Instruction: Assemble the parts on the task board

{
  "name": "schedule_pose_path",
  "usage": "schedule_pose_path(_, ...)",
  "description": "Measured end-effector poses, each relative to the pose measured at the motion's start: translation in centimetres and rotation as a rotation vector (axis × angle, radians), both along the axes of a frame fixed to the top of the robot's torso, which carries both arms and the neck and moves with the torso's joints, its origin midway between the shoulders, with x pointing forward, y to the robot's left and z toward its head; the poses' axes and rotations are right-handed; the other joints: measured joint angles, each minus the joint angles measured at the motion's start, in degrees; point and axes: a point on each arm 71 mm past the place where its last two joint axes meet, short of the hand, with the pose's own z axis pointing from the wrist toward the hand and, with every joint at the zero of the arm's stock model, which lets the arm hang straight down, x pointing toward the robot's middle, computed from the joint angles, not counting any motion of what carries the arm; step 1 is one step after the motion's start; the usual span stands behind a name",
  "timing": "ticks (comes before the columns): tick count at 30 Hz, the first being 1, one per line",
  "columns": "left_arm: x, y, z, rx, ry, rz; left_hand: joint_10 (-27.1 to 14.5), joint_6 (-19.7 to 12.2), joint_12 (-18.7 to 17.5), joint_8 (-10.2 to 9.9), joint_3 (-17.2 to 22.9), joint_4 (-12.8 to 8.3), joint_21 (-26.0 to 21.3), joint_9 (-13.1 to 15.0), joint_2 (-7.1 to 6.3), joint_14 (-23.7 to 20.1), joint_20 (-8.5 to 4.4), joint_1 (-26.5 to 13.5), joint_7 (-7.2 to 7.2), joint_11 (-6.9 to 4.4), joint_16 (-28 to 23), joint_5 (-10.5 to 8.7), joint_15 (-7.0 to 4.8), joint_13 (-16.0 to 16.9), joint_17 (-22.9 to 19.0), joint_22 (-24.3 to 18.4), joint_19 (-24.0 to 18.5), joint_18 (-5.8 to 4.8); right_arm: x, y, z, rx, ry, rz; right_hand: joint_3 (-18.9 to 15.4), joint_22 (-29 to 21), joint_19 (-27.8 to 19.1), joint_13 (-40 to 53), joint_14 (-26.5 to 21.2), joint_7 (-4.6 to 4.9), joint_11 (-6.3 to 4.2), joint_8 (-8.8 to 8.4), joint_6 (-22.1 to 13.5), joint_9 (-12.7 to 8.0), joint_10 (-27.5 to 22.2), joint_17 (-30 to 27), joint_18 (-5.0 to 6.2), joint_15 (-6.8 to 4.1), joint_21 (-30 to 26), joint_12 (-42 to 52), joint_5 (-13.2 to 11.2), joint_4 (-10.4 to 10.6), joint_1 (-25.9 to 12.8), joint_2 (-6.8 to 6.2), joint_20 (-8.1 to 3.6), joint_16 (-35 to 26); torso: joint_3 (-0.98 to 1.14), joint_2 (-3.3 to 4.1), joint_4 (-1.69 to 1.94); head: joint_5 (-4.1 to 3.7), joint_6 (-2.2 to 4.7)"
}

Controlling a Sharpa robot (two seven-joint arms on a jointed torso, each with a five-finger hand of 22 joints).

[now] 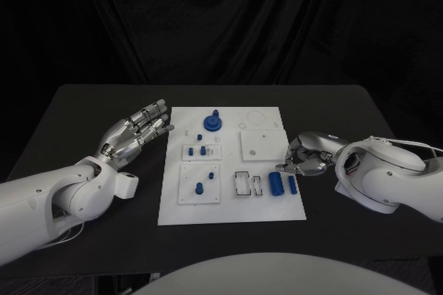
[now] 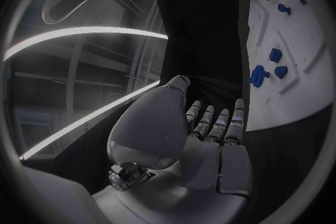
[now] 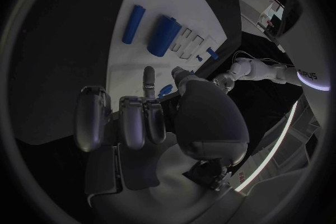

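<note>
Black table carries the white task board at its middle, with blue parts spread across it. Left hand hovers beside the board's left edge, fingers spread and holding nothing. Right hand sits at the board's right edge, fingers curled inward, nothing visibly between them.

Two glossy white, rounded arms end in silver jointed hands, left hand and right hand; thin pale cables loop over the right forearm.

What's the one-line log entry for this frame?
left hand: open, beside task board | right hand: curled, empty, at board's right edge | blue parts: untouched
</note>
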Motion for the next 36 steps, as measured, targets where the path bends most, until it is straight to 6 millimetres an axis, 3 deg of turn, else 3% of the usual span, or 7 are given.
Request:
schedule_pose_path(4, 0.0, 0.2, 0.0, 0.016, -0.01, 0.001, -1.37, -3.05, -2.19, -0.26, -4.85, 0.22, -3.96, -0.21, 1.57, -1.79, -0.56, -2.87, -3.52, -0.81, -4.72, -1.62, -2.9, -0.24, -0.54, -7.43, -4.1, 0.85, -0.2, 0.0, -0.4, -0.03, 0.017, -0.014, 0.09, 0.0, -0.03, -0.01, 0.16, -0.9, -0.61, 1.55, 0.9, 1.29, -0.05, 0.0, -0.88, -0.56, 1.66, 0.0, 0.0, 0.1, -2.48, -0.33, -0.45, 0.48, 0.0, 0.05, -0.05, -0.35, 0.0)
schedule_pose_path(9, 0.0, 0.3, 0.0, 0.031, -0.02, 0.004, -1.86, -3.77, -3.69, -0.26, -7.88, 0.31, -6.52, -0.27, 2.35, -2.18, -1.99, -3.64, -5.05, -2.55, -7.15, -1.79, -5.08, -0.42, -0.91, -13.48, -6.26, 1.74, -0.4, 0.3, -0.9, -0.055, 0.033, -0.017, 0.09, 0.0, 0.11, -0.01, 0.2, -1.03, -0.9, 1.85, 1.03, 1.82, -0.13, 0.0, -0.88, -0.6, 2.01, 0.0, 0.0, 0.1, -3.44, -0.39, -0.73, 0.71, 0.0, 0.08, -0.03, -0.91, 0.0)
schedule_pose_path(15, 0.1, 0.4, 0.0, 0.043, -0.027, 0.006, -1.97, -3.83, -3.9, -0.26, -8.57, 0.23, -6.54, -0.27, 2.9, -2.21, -2.04, -3.09, -5.06, -3.08, -7.34, -1.76, -5.09, -0.42, -0.91, -13.78, -6.31, 1.74, -0.5, 0.7, -1.3, -0.08, 0.042, -0.011, 0.09, 0.0, 0.11, -0.01, 0.0, -1.03, -0.9, 1.85, 1.03, 2.29, -0.13, -0.01, -0.87, -0.81, 2.29, 0.0, -0.27, 0.1, -5.82, -0.87, -0.72, 0.71, 0.05, 0.08, 0.04, -1.52, 0.0)
schedule_pose_path(19, 0.2, 0.5, -0.1, 0.047, -0.03, 0.005, -1.94, -3.29, -3.9, -0.26, -8.55, -0.11, -6.54, -0.27, 4.13, -2.21, -1.23, -0.25, -2.48, -3.06, -7.34, -0.15, -4.07, -0.42, -0.91, -13.85, -6.28, 1.74, -0.6, 1.1, -1.4, -0.091, 0.042, -0.002, 0.09, -0.01, 0.11, -0.02, 0.0, -1.03, -0.89, 2.09, 1.03, 2.57, -0.13, -0.01, -0.87, -0.8, 2.53, 0.0, -1.47, 0.1, -6.87, -0.91, -0.72, 0.71, 0.05, 0.07, 0.04, -1.59, 0.0)
schedule_pose_path(24, 0.2, 0.4, -0.1, 0.045, -0.029, -0.004, -1.65, -2.59, -3.34, -0.26, -8.47, -0.19, -6.54, -0.26, 4.53, -2.02, -0.82, 0.69, -1.38, -2.09, -7.34, 0.02, -3.64, -0.42, -0.91, -13.85, -6.28, 1.73, -0.5, 1.5, -1.7, -0.105, 0.042, 0.009, 0.09, -0.01, -0.08, -0.02, 0.0, -1.03, -0.89, 2.09, 1.03, 2.91, -0.13, -0.01, -0.86, -0.8, 2.53, 0.0, -3.36, 0.1, -7.47, -1.03, -0.91, 0.71, 0.0, 0.05, 0.02, -1.48, 0.0)
schedule_pose_path(31, 0.3, 0.4, -0.1, 0.041, -0.027, -0.017, -1.08, -0.13, -0.74, -0.19, -7.58, -0.24, -6.54, 0.08, 4.67, -1.69, 0.42, 2.5, 1.08, 1.32, -6.29, 0.55, -2.95, -0.17, -0.73, -13.45, -5.87, 1.73, -0.3, 1.9, -2.2, -0.117, 0.047, 0.024, 0.07, -0.01, -0.08, -0.03, 0.2, -1.03, -1.1, 2.36, 1.03, 3.36, 0.07, -0.02, -0.86, -1.01, 2.74, 0.0, -6.01, 0.11, -8.61, -1.4, -0.91, 0.71, -0.05, 0.03, 0.01, -1.24, 0.0)
schedule_pose_path(36, 0.2, 0.3, -0.1, 0.034, -0.024, -0.029, -1.05, 1.72, 0.02, 0.19, -7.36, -0.33, -6.54, 0.28, 4.73, -1.6, 0.51, 2.99, 2.93, 1.34, -6.01, 0.72, -2.81, -0.1, -0.68, -13.22, -5.77, 1.73, -0.2, 2.2, -2.6, -0.126, 0.056, 0.033, -0.74, -0.01, 0.13, -0.03, 0.2, -1.33, -1.2, 2.64, 1.34, 3.57, -0.03, -0.02, -0.86, -1.01, 2.74, 0.0, -6.28, 0.26, -9.45, -1.93, -1.11, 0.71, -0.07, 0.03, 0.07, -1.21, 0.0)
